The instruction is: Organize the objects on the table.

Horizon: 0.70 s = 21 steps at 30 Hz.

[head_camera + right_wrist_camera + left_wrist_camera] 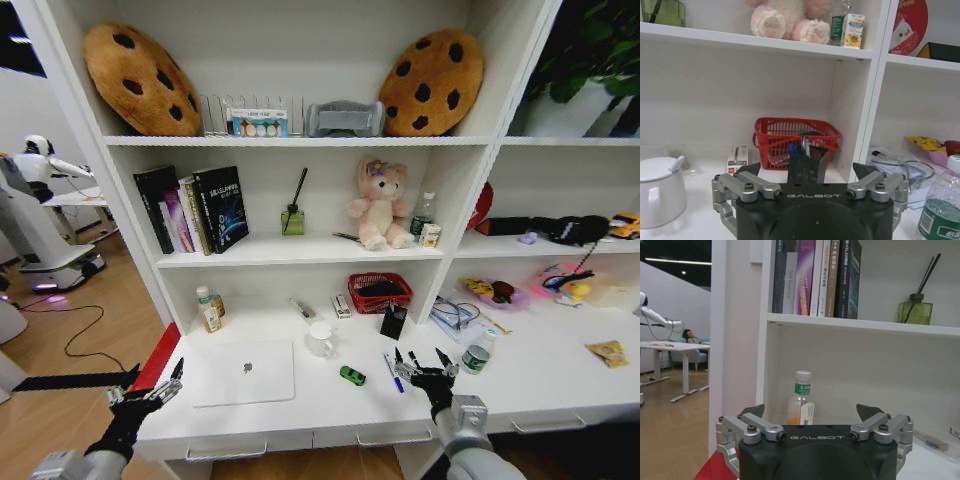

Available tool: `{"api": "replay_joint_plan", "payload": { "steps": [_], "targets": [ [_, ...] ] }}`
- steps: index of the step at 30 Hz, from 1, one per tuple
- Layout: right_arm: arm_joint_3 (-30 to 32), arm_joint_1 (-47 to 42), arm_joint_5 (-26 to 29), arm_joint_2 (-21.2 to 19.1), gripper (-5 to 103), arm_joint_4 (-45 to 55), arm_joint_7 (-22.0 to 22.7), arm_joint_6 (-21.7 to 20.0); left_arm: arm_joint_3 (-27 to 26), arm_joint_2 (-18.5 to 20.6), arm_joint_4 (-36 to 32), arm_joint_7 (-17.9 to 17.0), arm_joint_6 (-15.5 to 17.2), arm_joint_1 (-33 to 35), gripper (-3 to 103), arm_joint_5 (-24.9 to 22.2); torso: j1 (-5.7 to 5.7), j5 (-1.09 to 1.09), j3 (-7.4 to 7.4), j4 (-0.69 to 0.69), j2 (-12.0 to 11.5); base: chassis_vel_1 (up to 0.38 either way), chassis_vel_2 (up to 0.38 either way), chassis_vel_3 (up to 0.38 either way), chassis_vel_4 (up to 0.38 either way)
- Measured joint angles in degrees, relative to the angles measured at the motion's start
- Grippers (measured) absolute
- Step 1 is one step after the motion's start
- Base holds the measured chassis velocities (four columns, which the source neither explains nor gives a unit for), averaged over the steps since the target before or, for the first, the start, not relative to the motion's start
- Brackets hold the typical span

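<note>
Hovering over the front edge of the white desk [560, 370], the right claw [422, 368] has its fingers spread wide and holds nothing; in the right wrist view the right claw [808, 172] shows both jaws well apart with bare space between them. Just beside it on the desk lies a blue pen [393, 372], and a small green toy car [352, 375] sits a little further toward the robot's left. A green-labelled water bottle [477, 353] stands near the claw on its other side, also seen close in the right wrist view [941, 205].

The left claw [146, 391] hangs at the desk's left corner, fingers likewise open and empty, near the closed silver laptop [243, 372] that lies flat on the desk. In the left wrist view the left claw [811, 415] faces an orange drink bottle [801, 400] standing against the shelf wall.

To the right of the laptop stands a white mug [320, 340]. Further back are a red basket [379, 292] and, in front of it, a black mesh pen holder [393, 321]. A yellow snack packet [608, 352] lies well apart on the far right of the desk.
</note>
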Motion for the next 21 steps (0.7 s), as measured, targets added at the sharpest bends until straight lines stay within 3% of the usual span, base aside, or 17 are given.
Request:
{"api": "replay_joint_plan", "payload": {
  "steps": [8,15,18,20,21],
  "targets": [
    [0.3,0.5,0.5,-0.1,100,-0.4,0.0,0.0,0.1,0.0,0.0,-0.1,0.0,0.0,100,0.0,0.01,0.00,0.00,0.01,0.0,-0.112,-0.117,0.142,0.115],
    [0.0,0.7,0.5,0.0,100,-0.6,-0.1,0.2,0.1,0.0,0.1,-0.1,0.1,-0.1,100,0.0,0.00,-0.02,0.00,0.00,0.0,-0.233,-0.238,0.228,0.228],
    [-0.1,0.8,0.4,-0.1,100,-0.7,-0.2,0.3,0.1,0.1,0.1,-0.1,0.1,-0.1,100,0.0,0.00,0.06,0.01,0.01,0.0,-0.259,-0.273,0.274,0.267],
    [-0.3,1.0,-0.1,-0.5,100,-1.2,-1.3,1.0,0.1,0.1,0.1,-0.1,0.1,-0.1,100,0.0,0.00,-0.06,0.00,-0.01,0.0,-0.284,-0.305,0.269,0.266],
    [-1.0,1.4,-0.3,-1.2,100,-2.0,-3.8,2.0,0.1,0.1,0.1,-0.1,0.1,-0.1,100,0.0,0.00,0.06,0.00,-0.02,0.0,-0.246,-0.257,0.288,0.226]
  ]
}}
